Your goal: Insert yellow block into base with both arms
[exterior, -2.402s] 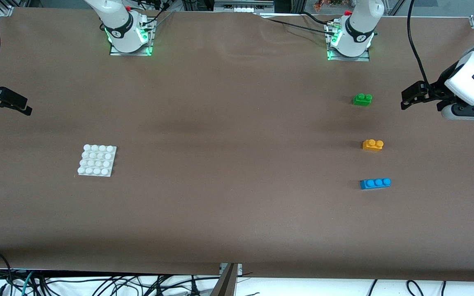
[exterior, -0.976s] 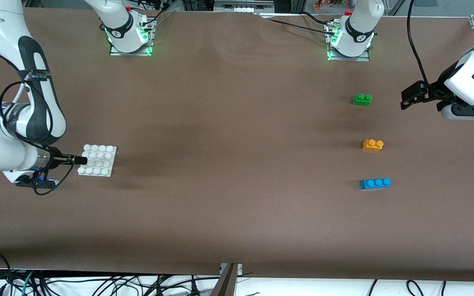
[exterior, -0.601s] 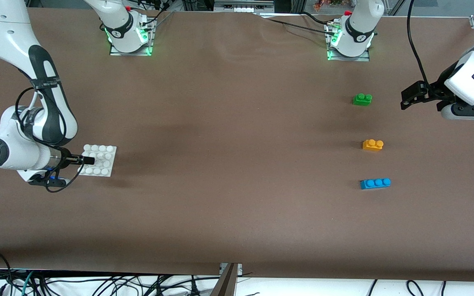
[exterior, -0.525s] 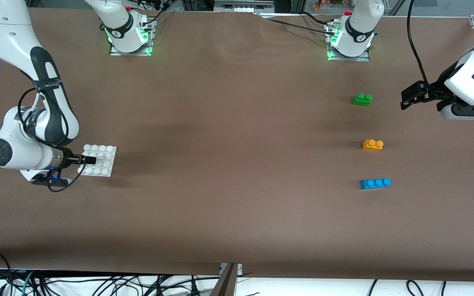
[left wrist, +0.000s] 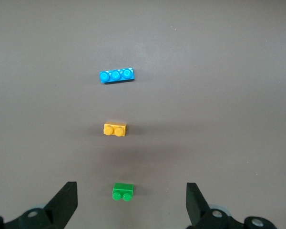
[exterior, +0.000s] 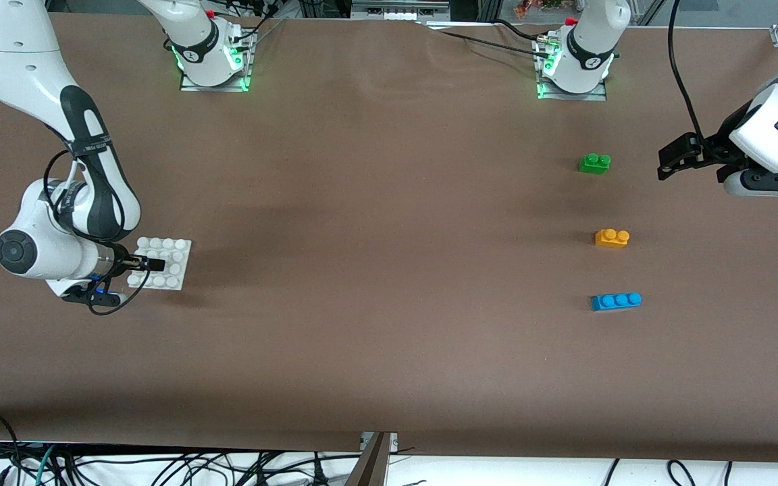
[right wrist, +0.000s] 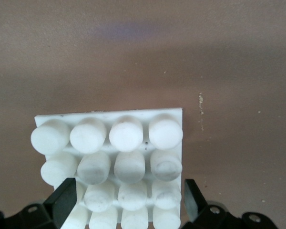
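The yellow block (exterior: 612, 237) lies on the table at the left arm's end, between a green brick and a blue brick; it also shows in the left wrist view (left wrist: 115, 129). The white studded base (exterior: 174, 271) lies flat at the right arm's end. My right gripper (exterior: 151, 263) is low at the base, open, with one finger on each side of its nearest stud rows (right wrist: 109, 138); the gripper (right wrist: 128, 205) holds nothing. My left gripper (exterior: 667, 162) waits open and empty in the air beside the green brick, toward the left arm's end (left wrist: 131, 202).
The green two-stud brick (exterior: 594, 163) (left wrist: 123, 192) lies farther from the front camera than the yellow block. The blue three-stud brick (exterior: 616, 301) (left wrist: 116, 76) lies nearer. The two arm bases stand along the table's back edge.
The right arm has swung in from the table's end and slid its open gripper onto the edge of the base. The left arm and the bricks have not moved.
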